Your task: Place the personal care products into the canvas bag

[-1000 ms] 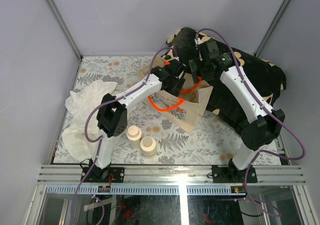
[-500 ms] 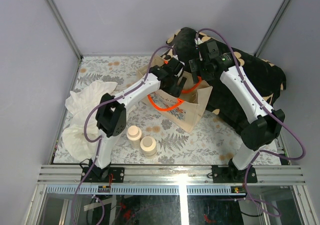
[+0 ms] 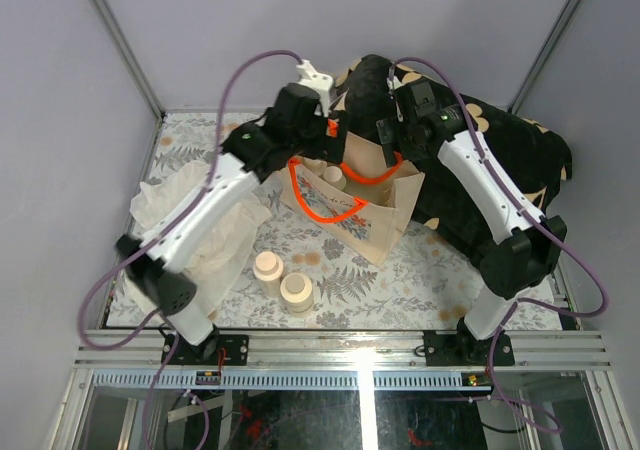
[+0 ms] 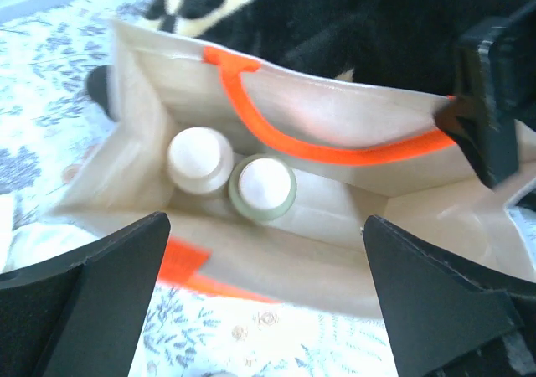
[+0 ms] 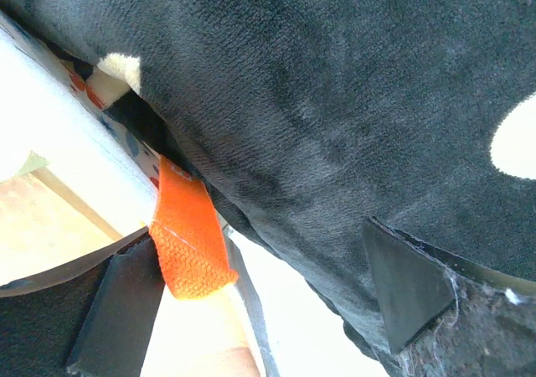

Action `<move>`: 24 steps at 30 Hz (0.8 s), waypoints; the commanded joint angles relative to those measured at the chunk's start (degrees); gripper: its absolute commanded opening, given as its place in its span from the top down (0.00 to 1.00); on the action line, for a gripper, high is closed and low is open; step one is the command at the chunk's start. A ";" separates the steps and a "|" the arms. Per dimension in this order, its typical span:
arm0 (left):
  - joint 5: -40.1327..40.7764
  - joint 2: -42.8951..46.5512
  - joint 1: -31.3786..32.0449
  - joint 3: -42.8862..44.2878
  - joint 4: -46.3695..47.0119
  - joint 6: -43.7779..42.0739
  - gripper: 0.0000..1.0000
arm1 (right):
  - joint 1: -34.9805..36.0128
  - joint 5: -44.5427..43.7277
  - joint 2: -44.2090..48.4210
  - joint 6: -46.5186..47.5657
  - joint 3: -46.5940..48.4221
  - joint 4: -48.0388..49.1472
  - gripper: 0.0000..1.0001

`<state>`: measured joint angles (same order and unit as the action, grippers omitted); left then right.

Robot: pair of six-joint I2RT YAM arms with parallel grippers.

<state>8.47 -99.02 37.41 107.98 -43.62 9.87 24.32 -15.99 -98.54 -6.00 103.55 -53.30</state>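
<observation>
A canvas bag (image 3: 385, 220) stands open on the bench (image 3: 430, 270). Inside it, a cream bottle (image 4: 199, 159) and an olive bottle (image 4: 263, 187) stand upright, touching. Two more bottles (image 3: 267, 266) (image 3: 296, 291) stand together near the front edge. The left hand (image 4: 266, 222) hovers above the bag, fingers apart and empty. The right hand (image 5: 261, 243) is at the bag's far rim, fingers apart, with the orange handle (image 5: 188, 247) against one finger.

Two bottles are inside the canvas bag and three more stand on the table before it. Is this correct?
Not three: the top external view shows only two bottles standing on the table. Two inside the canvas bag is correct.
</observation>
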 commanded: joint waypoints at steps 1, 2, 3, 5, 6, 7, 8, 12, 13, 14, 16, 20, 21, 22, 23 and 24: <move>8.27 10.63 -0.04 -3.79 -5.98 5.67 0.00 | -0.12 -0.32 -1.16 1.88 3.09 1.23 0.01; 10.29 12.15 0.07 -4.44 -9.64 7.25 0.00 | -0.08 0.00 -1.49 2.08 3.25 1.33 0.01; 11.99 13.50 0.18 -5.34 -12.90 8.95 0.00 | -0.07 0.27 -2.02 2.32 3.58 1.36 0.01; 13.34 16.59 0.38 -7.82 -18.59 13.21 0.00 | -0.08 0.70 -3.14 2.75 4.98 1.01 0.01; 13.33 18.00 0.45 -9.34 -21.06 15.77 0.00 | -0.10 0.67 -3.79 3.06 5.90 0.53 0.01; 12.91 19.63 0.47 -10.77 -23.22 18.35 0.00 | -0.09 0.65 -4.45 3.30 6.80 0.03 0.01; 12.40 21.14 0.47 -12.61 -25.49 20.75 0.00 | -0.13 0.45 -4.95 3.48 7.54 -0.28 0.01; 8.29 27.54 0.50 -20.29 -29.77 28.67 0.00 | -0.07 0.71 -5.82 4.12 9.02 -0.58 0.01; 7.45 28.66 0.60 -22.47 -30.38 30.37 0.00 | -0.11 0.85 -5.94 4.24 9.22 -0.58 0.01; 6.24 29.84 0.81 -24.80 -30.73 32.13 0.00 | -0.13 0.90 -6.03 4.24 9.33 -0.64 0.01; 4.37 32.22 1.31 -28.63 -30.82 35.57 0.00 | -0.06 1.11 -6.13 4.31 9.34 -0.67 0.01; 1.14 36.66 1.44 -34.51 -30.33 43.19 0.00 | -0.06 1.50 -6.11 4.50 8.97 -0.59 0.01; 0.49 37.49 1.42 -35.77 -29.70 44.40 0.00 | -0.10 1.55 -6.03 4.55 8.80 -0.58 0.01; 0.01 38.22 1.44 -36.93 -29.04 45.53 0.00 | -0.11 1.64 -6.05 4.63 8.74 -0.58 0.01; -0.58 38.69 1.44 -38.08 -28.14 46.34 0.00 | -0.08 1.65 -6.05 4.66 8.68 -0.58 0.01; -1.02 38.83 1.48 -39.02 -27.43 47.16 0.01 | -0.13 1.87 -5.93 4.60 8.56 -0.50 0.01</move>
<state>10.59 -62.00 38.59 72.05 -73.08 49.01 24.32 -15.27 -104.97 -2.72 109.86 -53.78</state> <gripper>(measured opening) 0.996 0.993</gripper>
